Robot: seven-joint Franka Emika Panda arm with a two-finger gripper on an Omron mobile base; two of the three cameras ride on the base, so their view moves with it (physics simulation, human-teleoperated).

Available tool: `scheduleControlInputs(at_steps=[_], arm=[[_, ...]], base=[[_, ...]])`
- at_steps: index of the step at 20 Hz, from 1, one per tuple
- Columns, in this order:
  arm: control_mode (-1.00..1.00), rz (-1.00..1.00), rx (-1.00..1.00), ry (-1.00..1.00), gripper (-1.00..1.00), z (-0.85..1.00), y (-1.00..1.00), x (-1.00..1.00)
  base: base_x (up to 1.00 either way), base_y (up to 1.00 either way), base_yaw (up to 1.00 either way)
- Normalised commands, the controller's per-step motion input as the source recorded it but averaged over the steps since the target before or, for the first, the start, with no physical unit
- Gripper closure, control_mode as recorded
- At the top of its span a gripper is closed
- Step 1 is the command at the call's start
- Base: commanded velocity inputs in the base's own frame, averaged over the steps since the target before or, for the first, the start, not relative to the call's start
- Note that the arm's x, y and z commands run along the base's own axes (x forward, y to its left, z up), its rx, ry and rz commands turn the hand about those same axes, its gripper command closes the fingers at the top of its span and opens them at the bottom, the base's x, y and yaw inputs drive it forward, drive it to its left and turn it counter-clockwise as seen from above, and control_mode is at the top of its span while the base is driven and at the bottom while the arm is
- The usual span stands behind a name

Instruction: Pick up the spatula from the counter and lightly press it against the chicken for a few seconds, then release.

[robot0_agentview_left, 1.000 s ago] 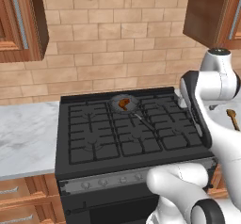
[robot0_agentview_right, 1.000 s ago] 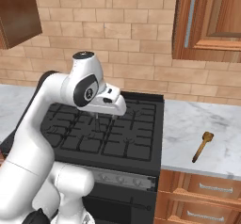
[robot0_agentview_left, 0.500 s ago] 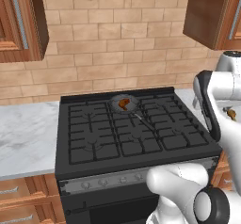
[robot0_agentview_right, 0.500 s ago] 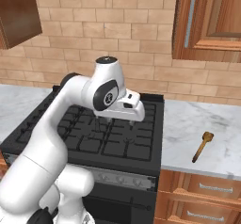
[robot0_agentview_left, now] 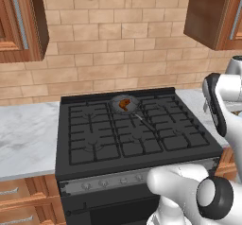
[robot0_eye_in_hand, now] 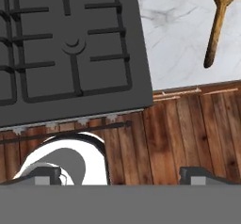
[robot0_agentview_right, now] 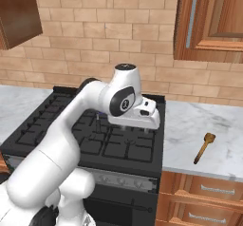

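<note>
The wooden spatula (robot0_agentview_right: 204,147) lies on the marble counter (robot0_agentview_right: 190,125) to the right of the stove, its blade pointing away from me. In the hand view the spatula (robot0_eye_in_hand: 219,23) sits at the upper right. A small pan with the brown chicken piece (robot0_agentview_left: 124,103) stands on a rear burner of the black stove (robot0_agentview_left: 137,139). My gripper (robot0_agentview_right: 135,127) hangs over the stove's right edge, left of the spatula and well apart from it. The gripper (robot0_eye_in_hand: 120,173) is open, its fingertips (robot0_eye_in_hand: 44,173) far apart, with nothing between them.
Wooden drawers (robot0_agentview_right: 204,196) sit below the counter, and wall cabinets (robot0_agentview_right: 213,21) hang above it. The brick wall (robot0_agentview_left: 118,44) closes the back. Marble counter (robot0_agentview_left: 26,134) also runs left of the stove. My arm (robot0_agentview_left: 227,106) covers the right counter in the left base view.
The arm has swung right, from over the middle of the stove to its right edge, closer to the spatula. The gripper stays open. Spatula and pan have not moved.
</note>
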Motion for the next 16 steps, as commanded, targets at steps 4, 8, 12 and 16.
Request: scheduleControlInputs(at_steps=[4, 8, 12, 16], arm=[[-1.00, 0.00, 0.02, 0.02, -1.00, 0.00, -0.49, 0.00], [-1.00, 0.00, 0.03, 0.03, -1.00, -0.04, -0.50, 0.00], [-1.00, 0.00, 0.06, 0.06, -1.00, -0.05, -0.43, 0.00], [-1.00, 0.00, 0.06, 0.06, -1.00, -0.01, -0.52, 0.02]], base=[[0.00, 0.00, 0.00], [0.00, 0.00, 0.00], [0.00, 0.00, 0.00], [0.00, 0.00, 0.00]])
